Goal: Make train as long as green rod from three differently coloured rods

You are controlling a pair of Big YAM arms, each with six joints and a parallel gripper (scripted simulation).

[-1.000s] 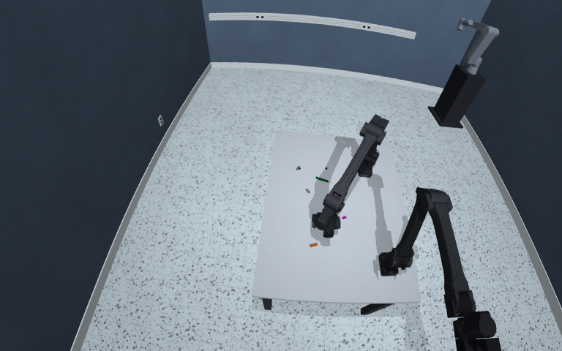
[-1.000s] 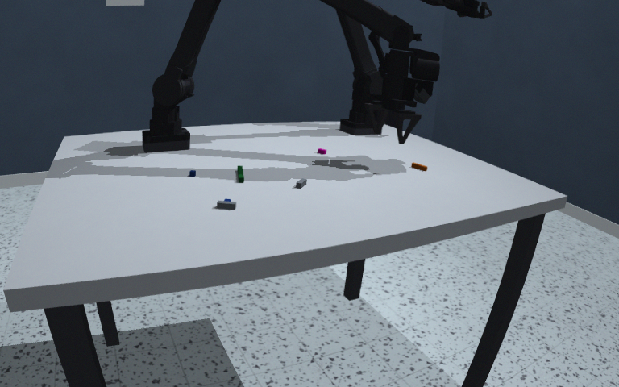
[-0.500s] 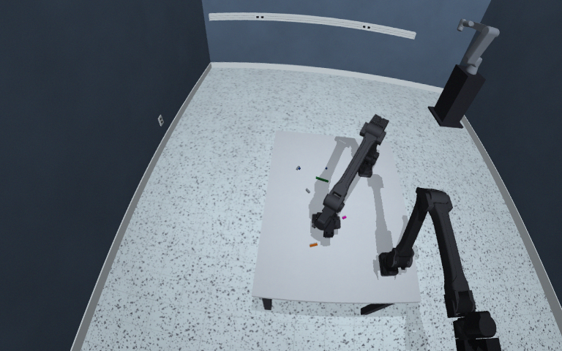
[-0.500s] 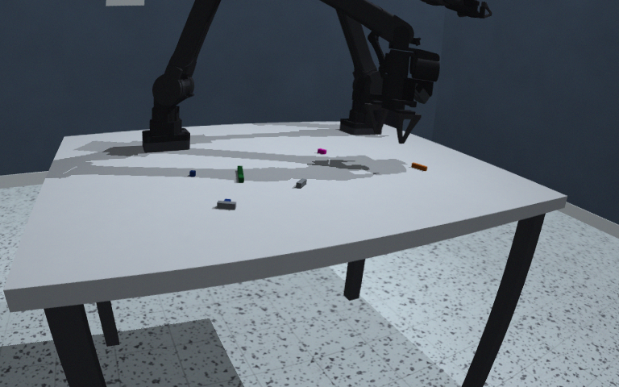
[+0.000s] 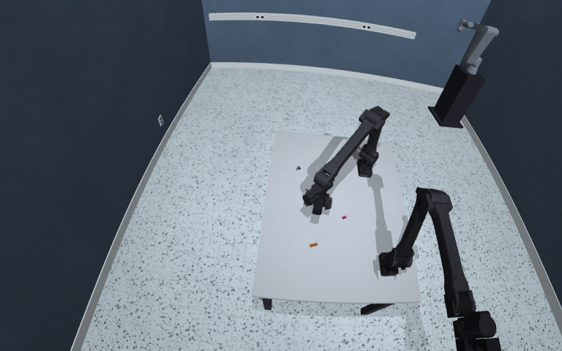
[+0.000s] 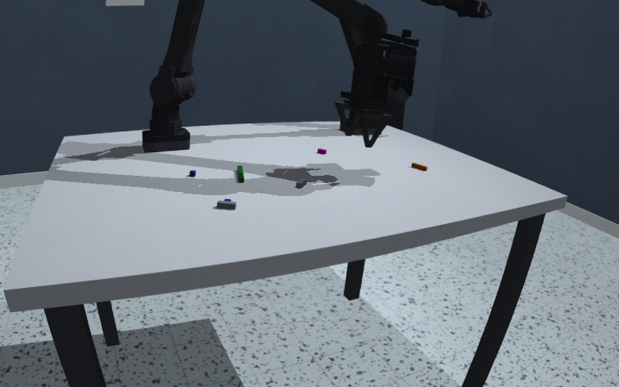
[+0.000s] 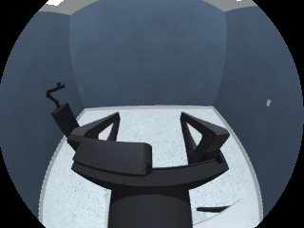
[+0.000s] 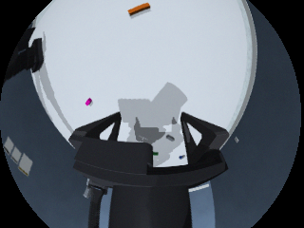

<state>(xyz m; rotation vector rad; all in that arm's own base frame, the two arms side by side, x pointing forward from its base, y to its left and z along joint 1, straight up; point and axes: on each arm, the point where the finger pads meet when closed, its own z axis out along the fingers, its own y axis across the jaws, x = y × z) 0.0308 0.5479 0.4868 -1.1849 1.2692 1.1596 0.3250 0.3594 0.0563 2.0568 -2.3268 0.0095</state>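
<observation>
An orange rod [image 5: 313, 244] [image 6: 418, 166] [image 8: 139, 9] and a magenta rod [image 5: 344, 217] [image 6: 321, 151] [image 8: 88, 102] lie apart. A green rod [image 6: 239, 173] [image 8: 155, 154] lies near a lone blue rod [image 6: 193, 173]. One grey rod [image 6: 301, 184] [image 8: 170, 138] lies in the arm's shadow. Another grey rod [image 6: 226, 205] has a blue rod [image 6: 227, 200] close behind it; whether they touch is unclear. The right arm hides the green, lone blue and shadowed grey rods in the top view. My right gripper [image 6: 359, 139] [image 8: 150, 115] is open and empty, above the table. My left gripper [image 7: 150, 115] is open and empty, off the table.
The white table [image 5: 285, 273] [image 6: 136, 246] carries both arm bases. The right arm [image 5: 347, 151] reaches across the table, its shadow over the middle. The left arm [image 5: 451, 256] extends beyond the table edge. A grey robot on a black pedestal [image 5: 459, 97] stands by the far wall.
</observation>
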